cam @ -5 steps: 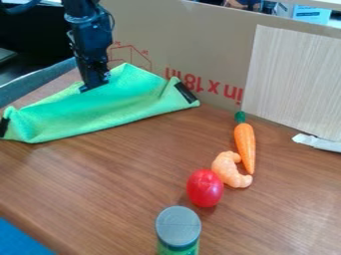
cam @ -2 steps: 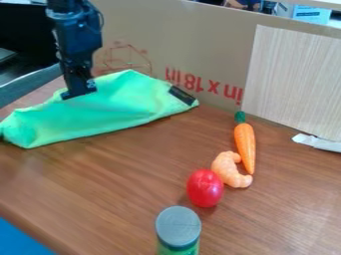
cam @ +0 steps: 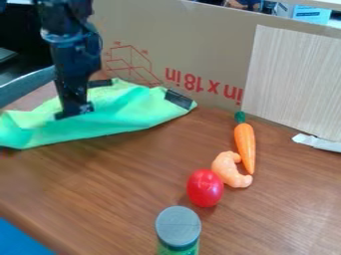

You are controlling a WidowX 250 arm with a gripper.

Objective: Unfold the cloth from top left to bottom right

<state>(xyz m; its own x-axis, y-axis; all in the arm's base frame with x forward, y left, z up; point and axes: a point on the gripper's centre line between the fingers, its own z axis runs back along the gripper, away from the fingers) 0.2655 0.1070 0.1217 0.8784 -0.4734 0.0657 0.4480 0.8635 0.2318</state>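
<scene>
Apparently I'm working on the unfolding: the gripper [cam: 75, 112] is sitting at the cloth [cam: 123, 115], which is lying rumpled toward the table's [cam: 136, 174] far left corner. I'm not managing to tell whether it's open or gripping; next I'm needing a sure hold, then a bottom-right pull.

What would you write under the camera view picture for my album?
Black gripper at the green cloth, with a carrot, a shrimp and a red ball-like toy nearby.
</scene>
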